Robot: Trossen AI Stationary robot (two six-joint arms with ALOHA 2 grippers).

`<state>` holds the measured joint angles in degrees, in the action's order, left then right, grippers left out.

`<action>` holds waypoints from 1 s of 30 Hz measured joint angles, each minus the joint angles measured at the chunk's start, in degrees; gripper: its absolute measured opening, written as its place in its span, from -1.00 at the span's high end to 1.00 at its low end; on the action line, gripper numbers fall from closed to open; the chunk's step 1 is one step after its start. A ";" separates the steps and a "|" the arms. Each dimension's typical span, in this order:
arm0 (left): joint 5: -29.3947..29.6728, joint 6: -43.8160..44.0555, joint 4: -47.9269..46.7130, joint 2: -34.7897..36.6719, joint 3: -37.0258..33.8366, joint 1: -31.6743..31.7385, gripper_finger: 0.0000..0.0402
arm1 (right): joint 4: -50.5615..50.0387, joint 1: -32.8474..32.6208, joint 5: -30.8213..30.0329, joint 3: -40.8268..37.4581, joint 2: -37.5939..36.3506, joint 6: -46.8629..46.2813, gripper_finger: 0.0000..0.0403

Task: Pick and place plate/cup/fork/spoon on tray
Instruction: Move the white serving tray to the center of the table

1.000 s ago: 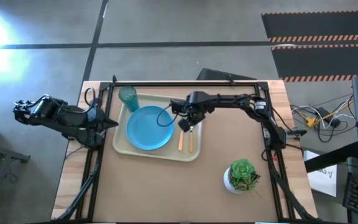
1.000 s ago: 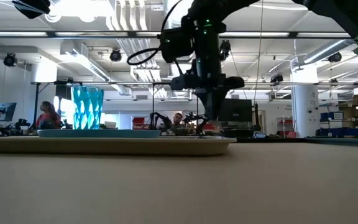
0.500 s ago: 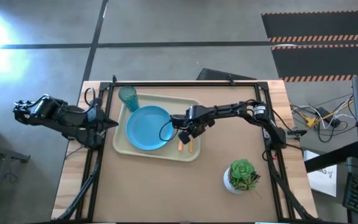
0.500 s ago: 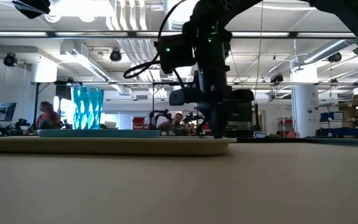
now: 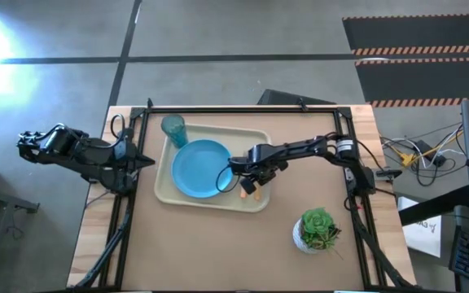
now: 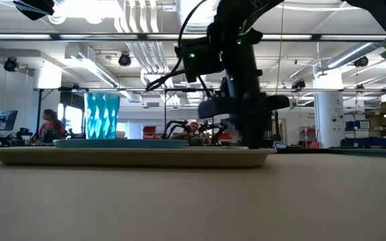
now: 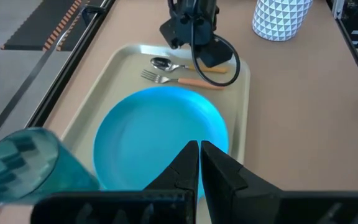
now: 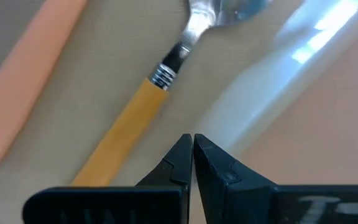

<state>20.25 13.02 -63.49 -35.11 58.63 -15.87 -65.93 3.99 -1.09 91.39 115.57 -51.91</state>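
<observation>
The cream tray [image 5: 166, 192] lies on the table with the sky-blue plate [image 5: 200, 168] in its middle and the teal cup [image 5: 173, 129] upright at its far left corner. The spoon [image 7: 165, 63] and the fork [image 7: 174, 78], both with orange handles, lie side by side on the tray's right part. My right gripper [image 5: 247, 184] is shut and points down into the tray beside the spoon's handle [image 8: 123, 127], close to the tray's right rim. At the table's left edge my left gripper [image 7: 199, 149] hangs shut above the table, aimed at the tray. My right gripper stands with its shut fingertips [image 8: 185, 149] down on the tray's floor, at the foot of the right rim's inner wall [image 8: 241, 118]. It comes from above, pointing down. It holds nothing, and the spoon's handle lies just beside the fingers. The tray lies flat on the table.
A green plant in a white patterned pot [image 5: 317, 229] stands on the table near the right front, beyond the tray's right rim. A black frame [image 5: 243, 109] runs along the table's far and side edges. Bare table top [image 5: 218, 252] lies in front of the tray.
My right gripper has gone down and toward the table's near edge, into the tray beside the cutlery, staying shut. In the last half second the tray has slid a little toward the table's right edge, carrying plate, cup, fork and spoon.
</observation>
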 joint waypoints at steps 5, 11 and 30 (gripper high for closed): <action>0.02 0.11 0.01 -0.12 0.00 0.00 1.00 | -4.77 0.02 -1.00 -3.04 -3.05 1.45 0.96; 0.26 0.13 0.03 -0.85 0.00 -0.01 1.00 | -5.05 0.02 -3.02 -9.73 -10.27 -3.03 0.96; 1.31 0.15 0.06 -1.97 0.00 0.03 1.00 | 18.72 -2.83 -1.67 -18.51 -15.88 -9.42 0.96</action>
<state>21.56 13.17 -63.44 -37.08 58.63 -15.84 -47.21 1.16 -2.76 72.88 99.69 -61.33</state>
